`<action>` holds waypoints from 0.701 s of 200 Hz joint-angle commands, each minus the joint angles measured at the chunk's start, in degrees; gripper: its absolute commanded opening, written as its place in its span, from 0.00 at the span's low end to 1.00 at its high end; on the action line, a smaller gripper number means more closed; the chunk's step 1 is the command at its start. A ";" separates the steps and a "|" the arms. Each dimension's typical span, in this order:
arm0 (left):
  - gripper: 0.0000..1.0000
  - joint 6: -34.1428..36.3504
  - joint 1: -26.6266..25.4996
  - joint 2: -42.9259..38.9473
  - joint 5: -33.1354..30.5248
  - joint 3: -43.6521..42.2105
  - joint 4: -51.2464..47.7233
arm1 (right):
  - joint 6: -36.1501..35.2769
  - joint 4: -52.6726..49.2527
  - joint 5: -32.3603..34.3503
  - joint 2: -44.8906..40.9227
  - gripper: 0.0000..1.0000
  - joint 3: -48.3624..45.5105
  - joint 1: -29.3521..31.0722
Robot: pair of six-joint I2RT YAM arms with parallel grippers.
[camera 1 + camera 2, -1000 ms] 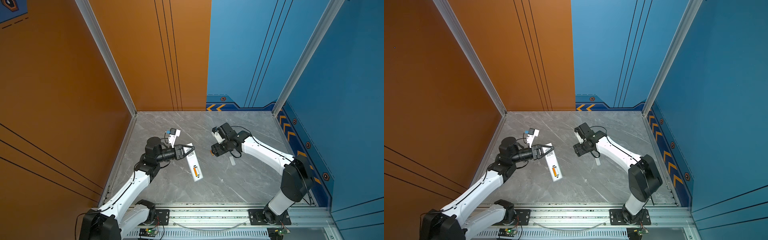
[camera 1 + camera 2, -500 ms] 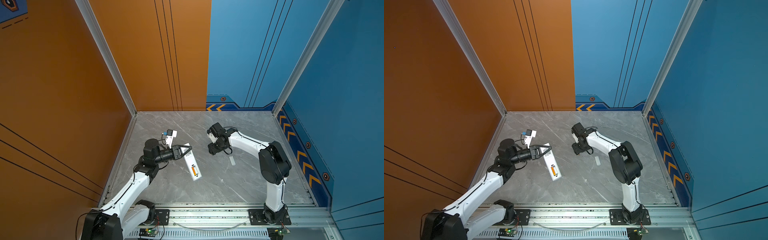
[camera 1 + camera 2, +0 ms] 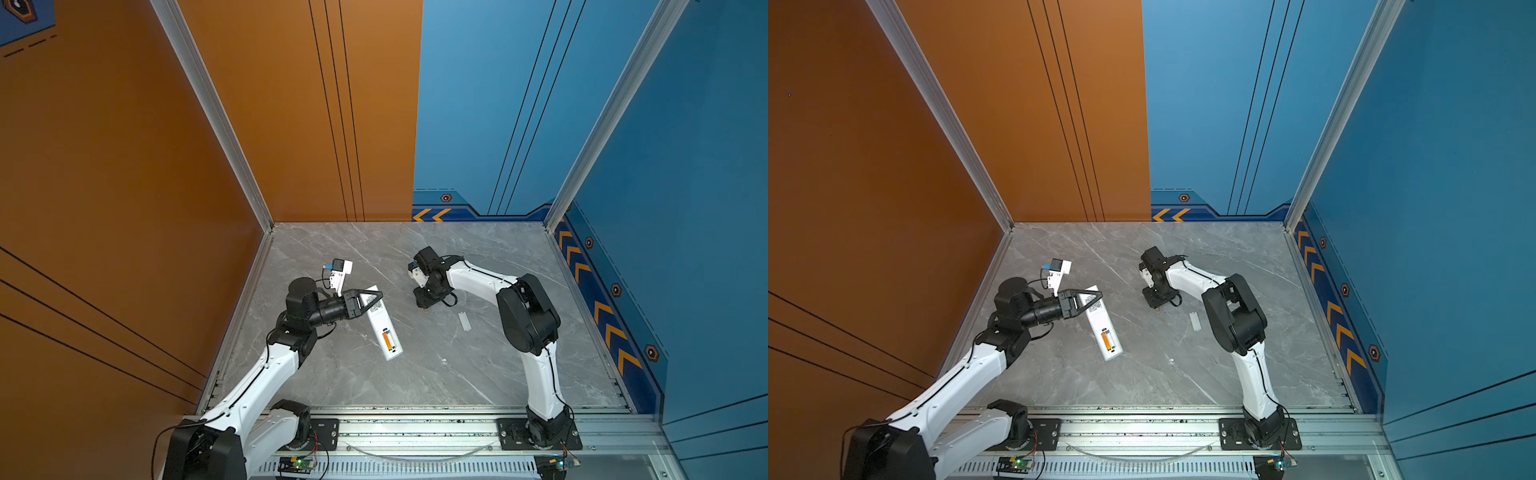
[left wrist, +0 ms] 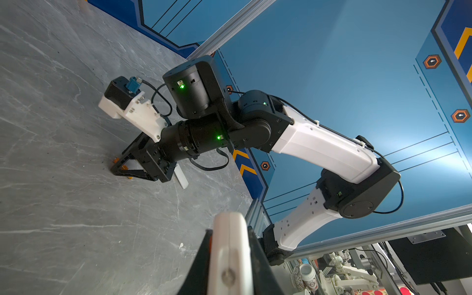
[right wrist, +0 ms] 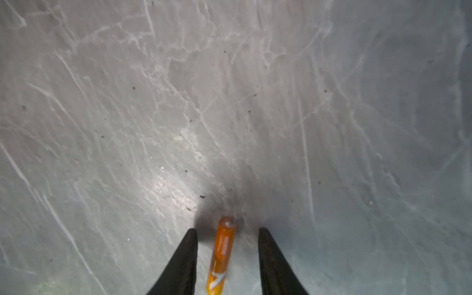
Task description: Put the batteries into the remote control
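Batteries first: one slim glossy orange battery [image 5: 221,255] lies on the veined grey marble tabletop [image 5: 153,115] between my right gripper [image 5: 227,235] fingers, which stand apart around it, not touching. Left gripper [image 3: 368,301] is clamped on the smooth white remote control [image 3: 382,324], another orange cell [image 3: 387,340] seated inside. Orange and blue walls surround.

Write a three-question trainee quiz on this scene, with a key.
1. True or false: the left gripper is shut on the remote control.
2. How many batteries sit in the remote's open bay?
3. The loose battery lies: A) on the remote, B) between the right gripper's fingers, apart from both, C) beside the cover plate.

Key: 1 true. 2 one. 3 B.
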 commanded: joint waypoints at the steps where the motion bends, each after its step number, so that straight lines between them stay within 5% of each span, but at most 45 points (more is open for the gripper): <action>1: 0.00 -0.40 0.73 -0.49 0.53 -0.36 2.30 | -0.96 -0.55 -0.46 1.30 0.34 1.32 0.21; 85: 0.00 -1.41 0.86 0.01 0.76 0.16 3.07 | -6.17 -3.13 -0.15 2.24 0.06 1.35 1.93; 140: 0.00 -1.58 1.05 -0.14 0.72 -0.17 3.12 | -13.33 -4.67 -0.01 -1.40 0.01 -2.53 5.62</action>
